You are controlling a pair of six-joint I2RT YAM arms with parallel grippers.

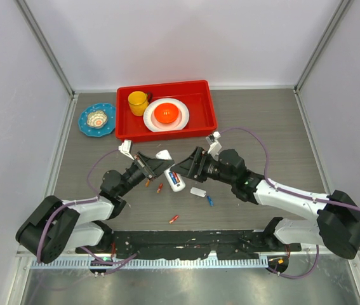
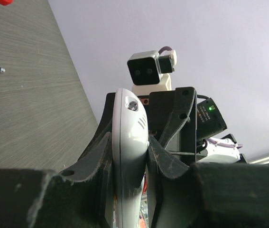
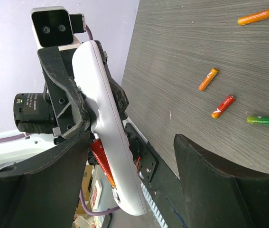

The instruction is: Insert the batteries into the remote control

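Observation:
The white remote control (image 1: 175, 181) is held off the table, gripped edgewise by my left gripper (image 1: 164, 168), which is shut on its middle (image 2: 130, 142). A red battery (image 3: 100, 159) lies in its open back compartment. My right gripper (image 1: 186, 166) faces it from the right with its jaws wide apart. The remote's lower end (image 3: 125, 185) sits between those fingers, near the left one. Loose batteries lie on the table: orange (image 1: 146, 182), red (image 1: 160, 188), orange-red (image 1: 174, 218) and blue (image 1: 209, 200). A green one (image 3: 266, 121) shows in the right wrist view.
The white back cover (image 1: 198, 191) lies on the table just right of the remote. At the back stands a red tray (image 1: 210, 108) holding a yellow cup (image 1: 137, 100) and a white plate with an orange bowl (image 1: 166, 114). A blue plate (image 1: 97, 119) sits left of it.

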